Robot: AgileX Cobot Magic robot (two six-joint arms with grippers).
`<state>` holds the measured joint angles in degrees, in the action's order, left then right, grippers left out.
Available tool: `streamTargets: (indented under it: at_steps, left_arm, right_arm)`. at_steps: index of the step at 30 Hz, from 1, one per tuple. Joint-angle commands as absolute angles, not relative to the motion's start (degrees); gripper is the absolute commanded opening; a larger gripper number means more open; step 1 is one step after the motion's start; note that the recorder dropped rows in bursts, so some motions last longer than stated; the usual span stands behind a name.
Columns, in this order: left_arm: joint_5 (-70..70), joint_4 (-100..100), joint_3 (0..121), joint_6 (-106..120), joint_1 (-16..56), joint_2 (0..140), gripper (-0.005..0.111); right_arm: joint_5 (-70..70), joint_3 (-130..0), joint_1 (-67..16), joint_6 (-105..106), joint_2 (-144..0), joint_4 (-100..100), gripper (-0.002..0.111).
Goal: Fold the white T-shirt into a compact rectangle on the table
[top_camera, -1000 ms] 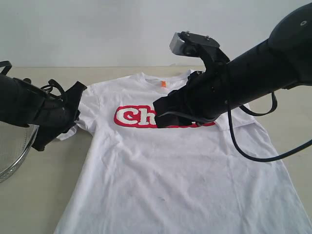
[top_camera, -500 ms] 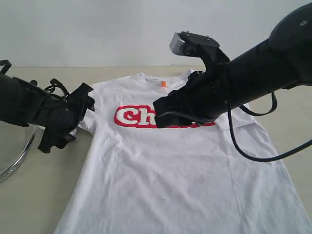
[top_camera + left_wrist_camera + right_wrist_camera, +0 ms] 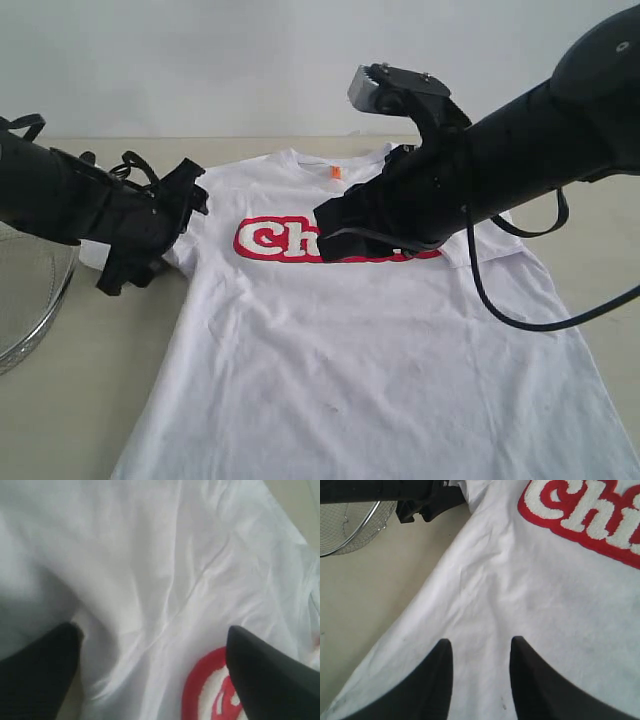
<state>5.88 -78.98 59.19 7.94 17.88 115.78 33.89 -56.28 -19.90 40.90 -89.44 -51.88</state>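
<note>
The white shirt [image 3: 380,360] lies flat, face up, on the table [image 3: 80,400]. Only one sleeve is folded in yet, so the rest of the folding is left to do. The left gripper [image 3: 160,235] is wide open by the shoulder, holding nothing. The right gripper [image 3: 480,680] is half open and empty too. The white letters [image 3: 268,240] show "Chi"; the arm hides the rest.

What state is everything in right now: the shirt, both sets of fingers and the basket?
white T-shirt: spread flat on the table, print up, one sleeve folded in.
left gripper: fingers open wide over the shirt's shoulder, gripping nothing.
right gripper: fingers open above the shirt, gripping nothing.
wire basket: upright, nothing seen inside.
</note>
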Motion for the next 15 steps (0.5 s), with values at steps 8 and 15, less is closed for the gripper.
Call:
streamTargets:
  at_steps: [8,15]
  left_arm:
    - [9.70,-78.38,59.06,8.11,17.78,117.41,0.020]
    - [10.94,-70.61,59.75,8.53,17.88,117.41,0.005]
  right_arm:
    - [33.62,-56.51,-20.01,41.04,-89.24,-51.72,0.034]
    - [33.62,-56.51,-20.01,41.04,-89.24,-51.72,0.034]
